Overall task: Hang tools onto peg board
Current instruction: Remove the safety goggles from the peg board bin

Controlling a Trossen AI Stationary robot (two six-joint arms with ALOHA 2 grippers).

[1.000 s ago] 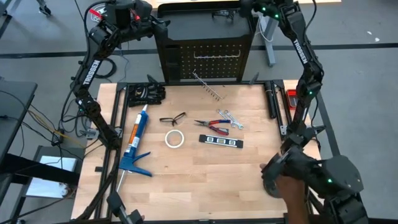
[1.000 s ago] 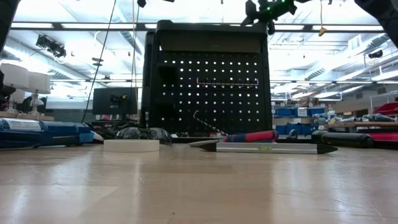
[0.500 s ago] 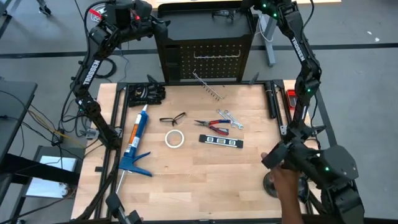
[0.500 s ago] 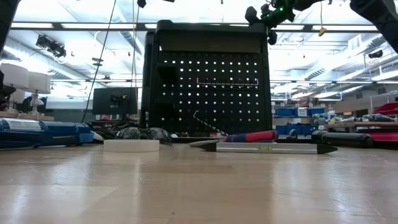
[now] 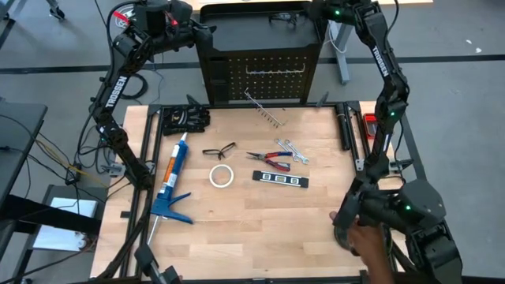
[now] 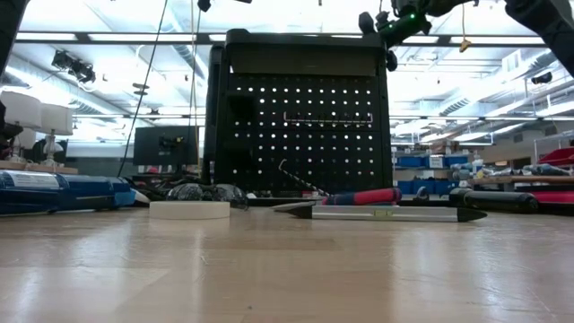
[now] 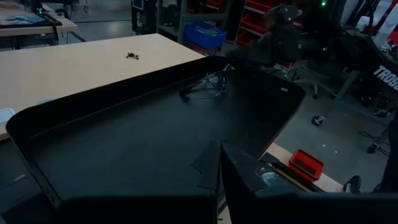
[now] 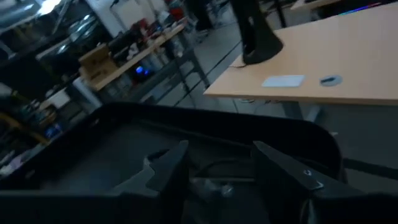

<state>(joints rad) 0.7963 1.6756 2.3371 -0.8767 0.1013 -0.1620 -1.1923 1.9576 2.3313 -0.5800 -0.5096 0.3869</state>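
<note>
The peg board (image 5: pixel 260 75) stands upright at the table's far edge, with its black tray top (image 5: pixel 237 31). One pair of safety glasses (image 7: pixel 205 84) lies in the tray. My right gripper (image 8: pixel 217 171) is open and hovers over the tray's right end with the glasses (image 8: pixel 214 185) below between its fingers; it also shows in the high view (image 5: pixel 316 12). My left gripper (image 7: pixel 221 177) is shut and empty over the tray's left end (image 5: pixel 197 28). Another pair of glasses (image 5: pixel 218 150), the pliers (image 5: pixel 268 160), two wrenches (image 5: pixel 290 150) and the black-and-silver bar (image 5: pixel 278 179) lie flat on the table.
A blue caulking gun (image 5: pixel 172 181), a white tape roll (image 5: pixel 221 175), black gloves (image 5: pixel 185 118) and a loose hook rail (image 5: pixel 264 110) lie on the table. A person's arm (image 5: pixel 369 241) reaches in at the near right corner.
My right gripper has moved down over the tray. The person's arm at the near right corner has moved about.
</note>
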